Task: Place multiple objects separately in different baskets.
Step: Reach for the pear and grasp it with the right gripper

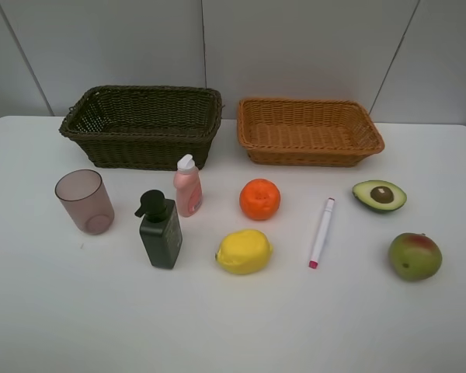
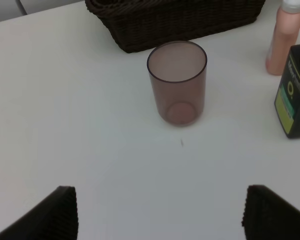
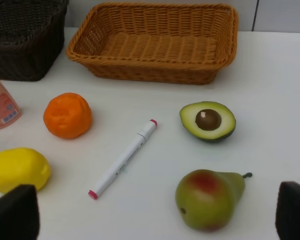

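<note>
I had the left gripper (image 2: 160,197) and the right gripper (image 3: 157,195) both empty and spread wide, and the upright pinkish cup (image 1: 85,202) stood dead ahead of the left one, at about seven o'clock from the dark basket (image 1: 147,151) in the high view, so the left was nearer.

The left wrist picture's edge cut off the dark brown-green wicker basket (image 2: 180,20), the cap of the small pink bottle (image 2: 285,40) and half the dark green pump bottle (image 2: 295,95), whose label print was too small to read. Only two dark fingertips (image 2: 52,215) of the left gripper (image 2: 160,217) showed. A fingertip (image 3: 15,215) of the right gripper (image 3: 155,215) hid part of the yellow lemon (image 3: 20,167).
</note>
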